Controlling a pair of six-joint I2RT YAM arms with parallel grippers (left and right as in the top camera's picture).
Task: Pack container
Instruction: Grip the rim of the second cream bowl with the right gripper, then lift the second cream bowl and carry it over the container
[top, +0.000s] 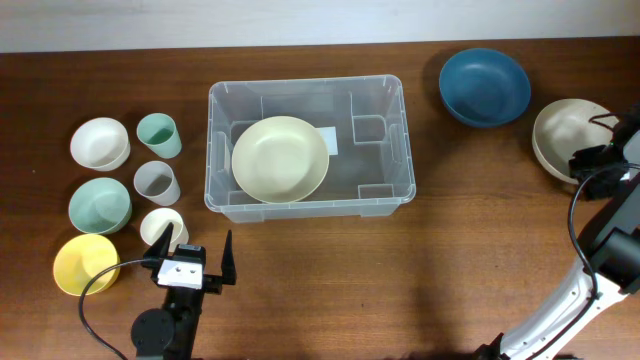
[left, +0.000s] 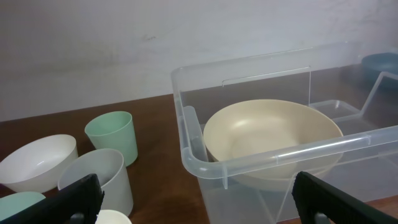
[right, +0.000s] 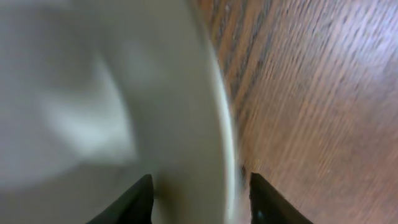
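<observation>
Six bowls (top: 100, 143), three cups (top: 158, 134), one container (top: 300, 84)

qty: bowls (top: 100, 143) x6 | cups (top: 158, 134) x3 | container (top: 305, 84) x1 | robot arms (top: 608, 240) x2

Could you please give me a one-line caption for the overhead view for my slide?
Container holding a cream bowl; right gripper at the beige bowl rim.

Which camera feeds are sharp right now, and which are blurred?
Overhead: sharp, evenly lit. Left wrist: clear, with bright glints along the container rim. Right wrist: the pale bowl is smeared out of focus close up; the table beyond is sharper.
</observation>
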